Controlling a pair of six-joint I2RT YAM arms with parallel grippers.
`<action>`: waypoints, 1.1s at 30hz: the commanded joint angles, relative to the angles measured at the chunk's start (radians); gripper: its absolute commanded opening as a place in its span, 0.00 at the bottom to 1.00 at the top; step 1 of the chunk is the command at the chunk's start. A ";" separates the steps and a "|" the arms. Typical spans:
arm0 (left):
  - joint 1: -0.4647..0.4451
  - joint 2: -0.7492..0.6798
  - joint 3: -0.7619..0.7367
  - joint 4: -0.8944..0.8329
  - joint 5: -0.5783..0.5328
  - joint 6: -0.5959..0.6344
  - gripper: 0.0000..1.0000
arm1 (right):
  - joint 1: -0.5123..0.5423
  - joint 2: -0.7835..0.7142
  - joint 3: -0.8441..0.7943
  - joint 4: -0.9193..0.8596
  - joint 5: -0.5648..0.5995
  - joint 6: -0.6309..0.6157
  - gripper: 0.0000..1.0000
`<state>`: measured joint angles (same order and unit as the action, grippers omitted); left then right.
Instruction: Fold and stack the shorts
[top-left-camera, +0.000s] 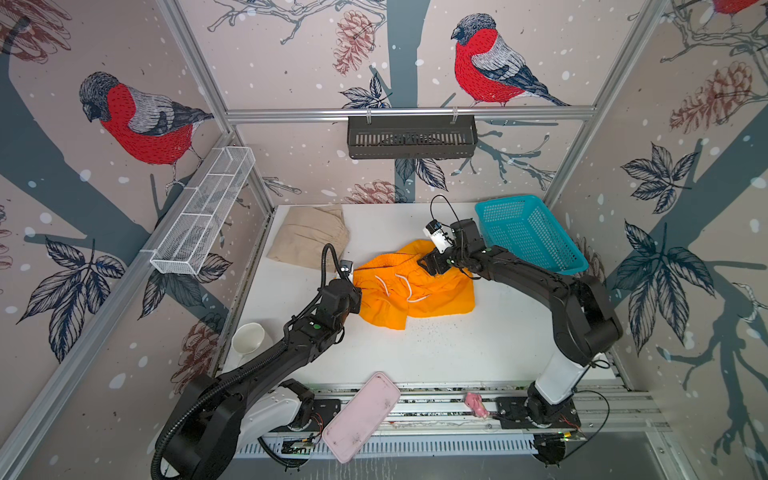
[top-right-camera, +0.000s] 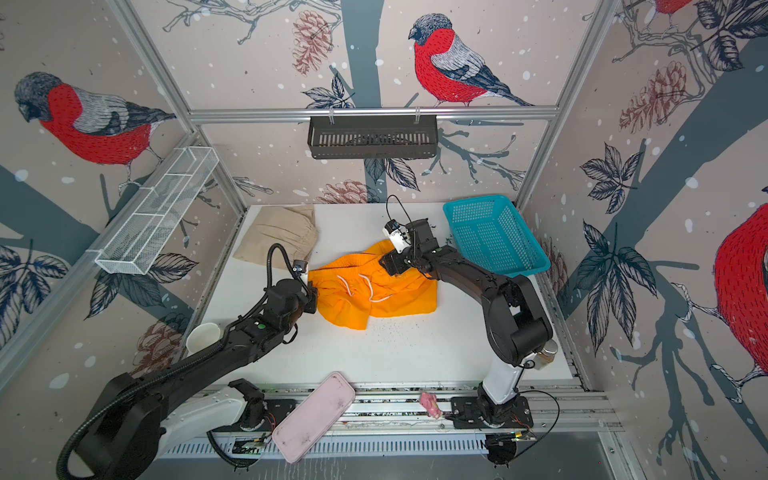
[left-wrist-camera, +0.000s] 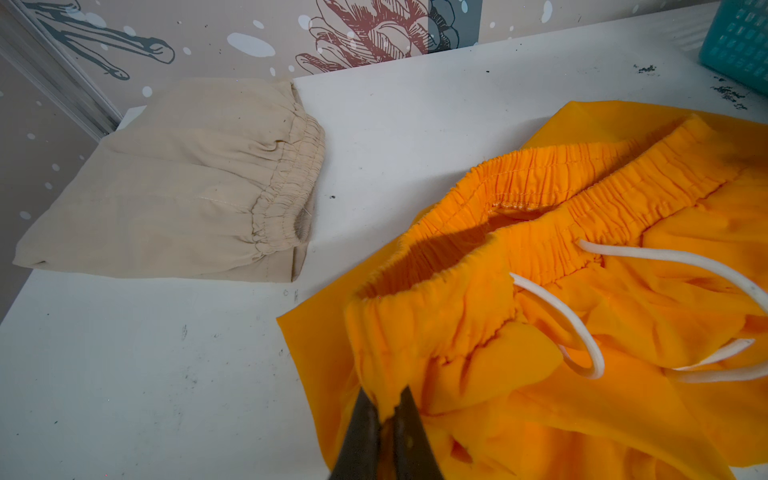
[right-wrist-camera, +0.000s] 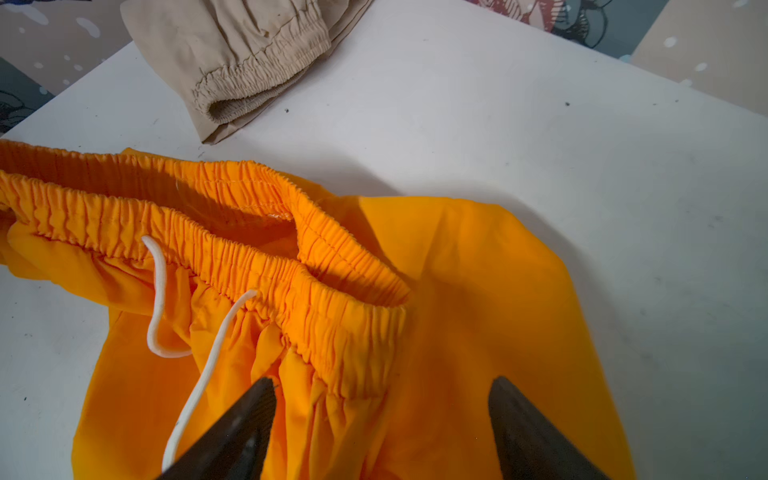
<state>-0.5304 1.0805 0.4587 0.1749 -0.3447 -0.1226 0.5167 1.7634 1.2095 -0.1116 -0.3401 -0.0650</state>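
Two pairs of shorts lie on a white table (top-left-camera: 436, 357) enclosed by walls (top-left-camera: 291, 54) papered with red-breasted birds; the beige shorts (top-left-camera: 309, 237) sit folded flat at the far left corner, gathered waistband turned toward the middle; the orange shorts (top-left-camera: 415, 299) sprawl crumpled near the table's centre, a strip of bare table between them and the beige pair; their waistband gapes open, and a white drawstring (top-left-camera: 406, 286) loops across the front. From the near left, the left gripper (left-wrist-camera: 385, 397) reaches to the orange pair's left edge; it is clamped tight, pinching a fold of orange cloth just below the waistband, and the cloth rises to meet it. From the right, the right gripper (right-wrist-camera: 384, 384) hangs over the waistband's opposite end; its jaws stand spread wide, gripping nothing; whether it touches the fabric, I cannot tell from where I stand. Behind that gripper a teal mesh basket (top-left-camera: 532, 237) sits tilted at the far right corner; a pink tray (top-left-camera: 360, 415) lies slantwise on the metal rail (top-left-camera: 440, 409) at the table's near edge; a white cup (top-left-camera: 248, 337) stands on the table by its left edge.
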 joint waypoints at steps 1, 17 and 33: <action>0.002 -0.001 0.006 0.015 -0.023 -0.011 0.00 | 0.031 0.020 0.008 -0.038 -0.037 -0.043 0.83; 0.001 -0.027 0.047 -0.007 0.005 -0.009 0.00 | 0.023 0.094 0.007 0.112 -0.023 0.026 0.63; 0.002 -0.002 0.281 -0.098 0.003 0.060 0.00 | 0.056 -0.045 0.025 0.090 0.111 0.015 0.02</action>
<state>-0.5301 1.0714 0.6739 0.0994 -0.3191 -0.0944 0.5774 1.7718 1.2316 -0.0448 -0.2939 -0.0494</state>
